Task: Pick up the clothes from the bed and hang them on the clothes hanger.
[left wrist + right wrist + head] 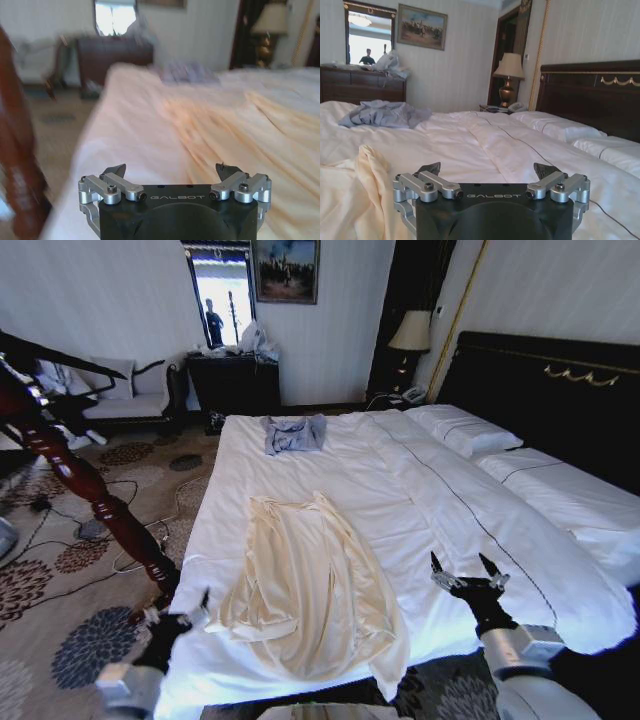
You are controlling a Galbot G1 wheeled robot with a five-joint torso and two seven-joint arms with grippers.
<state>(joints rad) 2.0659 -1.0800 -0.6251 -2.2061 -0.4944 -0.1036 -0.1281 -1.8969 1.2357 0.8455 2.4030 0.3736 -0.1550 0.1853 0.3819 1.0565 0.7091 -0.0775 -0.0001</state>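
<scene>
Lying flat on the near half of the bed [300, 455]: the clothes [305, 585], one cream long-sleeved garment, thin and soft, spread lengthwise with its lower edge bunched at the mattress edge closest to me. Nothing grips it yet.

Item, my left gripper [178, 618]: low at the near left corner of the bed, just beside the garment's hem; fingers spread apart, nothing between them. Its wrist view looks along the cream fabric [240, 125].

Item, my right gripper [466, 573]: over the white duvet [500, 520] to the right of the garment, apart from it; fingers likewise spread and empty. Its wrist view catches a fold of the garment [367, 165] at one side.

Item, small grey-blue garment [294, 433]: crumpled at the far end of the bed, well apart from the cream one. Not wanted.

Item, reddish-brown wooden post [90, 490]: slanting at my left, near the left gripper.

Item, dark headboard [545, 390] with gold ornament, pillows [465, 430], lamp [411, 332].

Risks, as I judge them: thin fabric may slip from a shallow pinch; a pinch taken too deep may catch the white sheet along with it; the loose sleeves could drag or snag on the bed edge as I lift; my left arm could knock the post, being so close.
</scene>
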